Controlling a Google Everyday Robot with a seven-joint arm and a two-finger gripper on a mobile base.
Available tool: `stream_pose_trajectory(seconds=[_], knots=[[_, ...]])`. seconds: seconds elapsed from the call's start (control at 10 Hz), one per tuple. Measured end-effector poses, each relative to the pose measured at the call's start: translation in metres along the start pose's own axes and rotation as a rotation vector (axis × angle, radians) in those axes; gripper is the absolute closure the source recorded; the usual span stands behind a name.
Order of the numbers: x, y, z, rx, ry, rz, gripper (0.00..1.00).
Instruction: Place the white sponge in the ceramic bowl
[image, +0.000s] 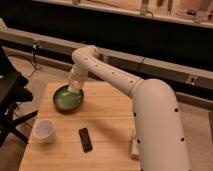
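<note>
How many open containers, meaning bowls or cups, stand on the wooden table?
2: the ceramic bowl at the table's far left, under the hand, and a white cup at the near left. The arm may hide others.

Dim, warm-toned scene. Light from above lands on pale wooden table (112, 107), brightest patch here. Soft sheen along bulky white robot arm (150, 110). Faint highlight inside glossy green ceramic bowl (64, 101). Gripper (75, 86) over bowl's right rim, underside shaded. Back wall, left edge sink into dark.
</note>
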Motion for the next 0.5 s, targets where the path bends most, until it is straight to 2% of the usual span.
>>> stream_pose_trajectory(seconds=[0.2, 0.5], knots=[[0.0010, 0.0006, 0.0006, -0.001, 0.000, -0.002, 0.21], [0.0017, -0.0007, 0.0015, 0.000, -0.001, -0.005, 0.20]])
